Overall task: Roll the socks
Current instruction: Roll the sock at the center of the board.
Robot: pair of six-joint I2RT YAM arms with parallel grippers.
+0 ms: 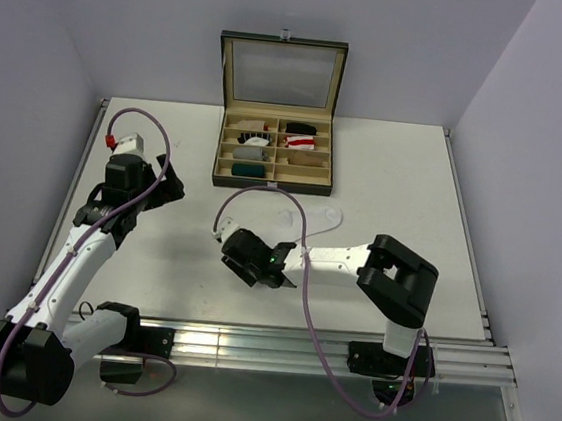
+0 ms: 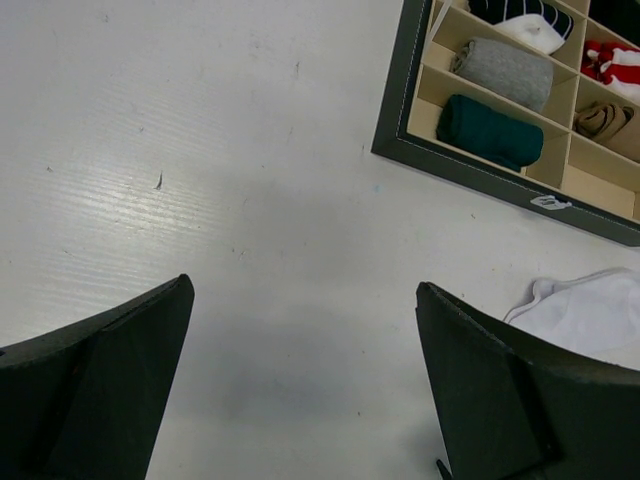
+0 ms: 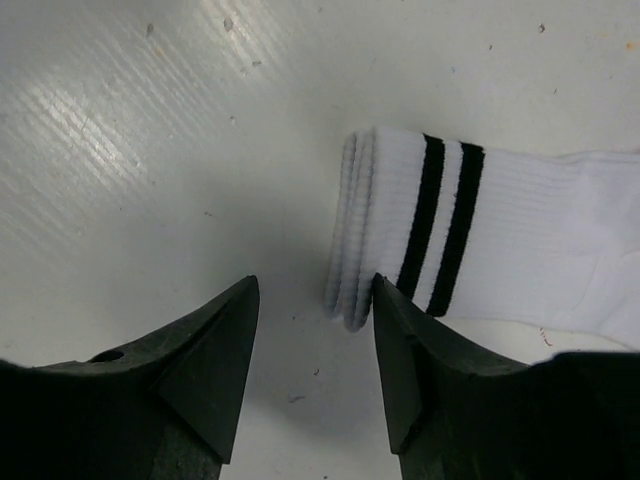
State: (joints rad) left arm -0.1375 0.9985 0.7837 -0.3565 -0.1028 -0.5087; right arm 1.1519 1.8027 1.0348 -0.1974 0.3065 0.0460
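Note:
A white sock (image 3: 520, 240) with two dark cuff stripes lies flat on the table, also visible in the top view as the white sock (image 1: 317, 219). My right gripper (image 3: 316, 280) hovers over its folded cuff edge, open. The cuff's corner sits just inside the right fingertip (image 3: 400, 330), and nothing is clamped. The red-and-white striped sock (image 2: 615, 62) and the tan sock (image 2: 605, 120) lie in compartments of the box. My left gripper (image 2: 305, 282) is wide open over bare table, left of the box, and holds nothing.
The dark compartment box (image 1: 272, 181) stands at the back centre with its glass lid raised. Grey (image 2: 505, 72), teal (image 2: 490, 130) and black-and-white rolled bundles fill its left cells. Walls close the table on three sides.

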